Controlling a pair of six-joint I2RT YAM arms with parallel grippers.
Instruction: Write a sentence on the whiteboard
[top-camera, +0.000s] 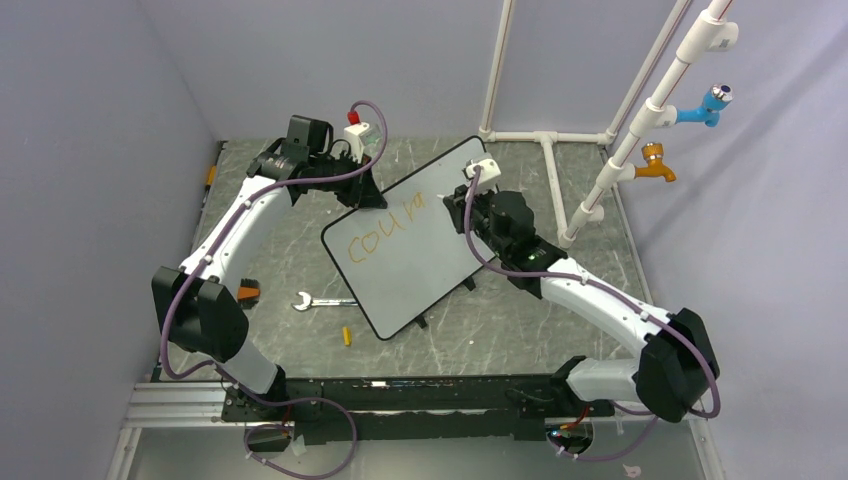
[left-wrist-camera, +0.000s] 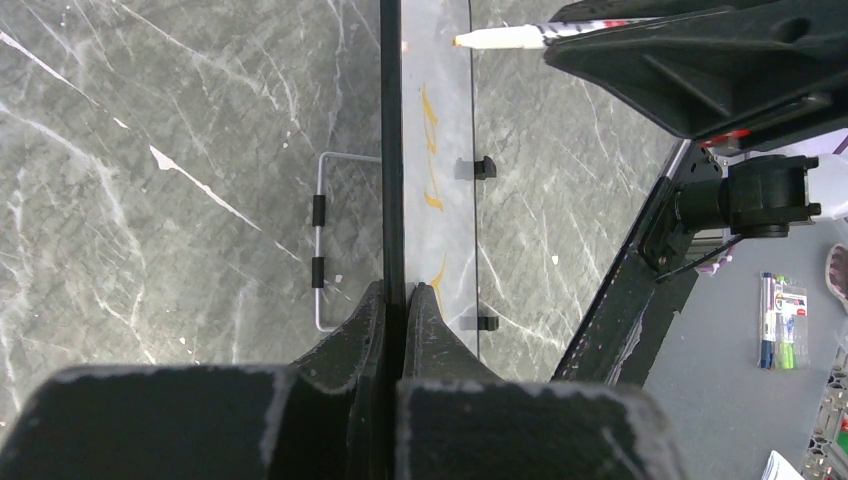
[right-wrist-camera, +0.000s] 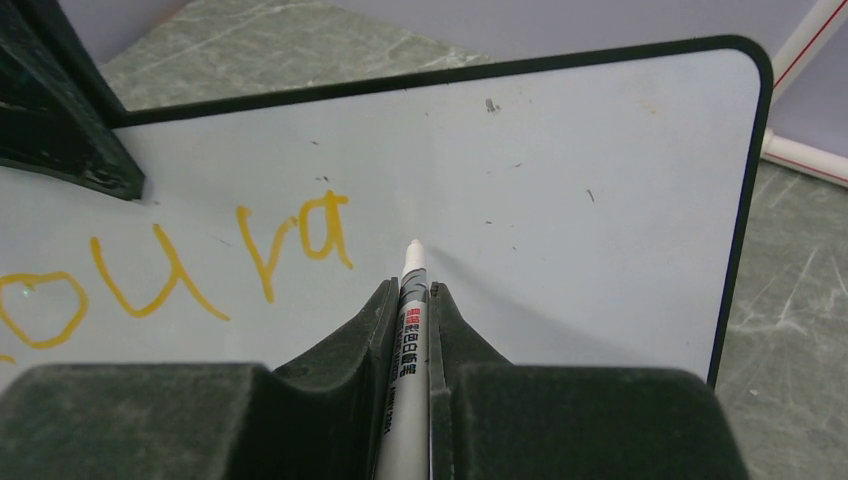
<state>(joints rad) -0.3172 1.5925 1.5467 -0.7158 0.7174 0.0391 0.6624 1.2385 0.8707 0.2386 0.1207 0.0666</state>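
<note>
We are looking at the whiteboard (top-camera: 430, 270) sitting in the middle of the grey marbled table (top-camera: 500, 340). In the top view it is turned so that its long sides are running from about 8 o'clock to 2 o'clock. The left gripper (top-camera: 364, 193) is reaching in at the board's 11 o'clock edge. In its own wrist view its two fingers (left-wrist-camera: 365, 330) are pressing together on the thin black rim, pinching the whiteboard, which is showing edge-on there.

The sentence (top-camera: 385, 228) is showing as orange handwritten letters, "coura". It is running along the board's upper-left half, from about 9 o'clock of the board's centre towards 12 o'clock.

The right gripper (top-camera: 465, 205) is hanging over the board at about 1 o'clock of its centre, and its jaws are clamping a white marker (right-wrist-camera: 408, 350) between them. In the right wrist view the marker's tip is pointing at bare white surface just at 3 o'clock of the last letter "a". Whether the tip is touching the board we cannot tell.

A wrench (top-camera: 322, 301) is lying flat on the table just beside the board's 8 o'clock side. A small yellow piece (top-camera: 347, 336) is lying near the board's 7 o'clock corner. A white pipe frame (top-camera: 545, 137) is standing at the table's far edge, at about 1 o'clock
</note>
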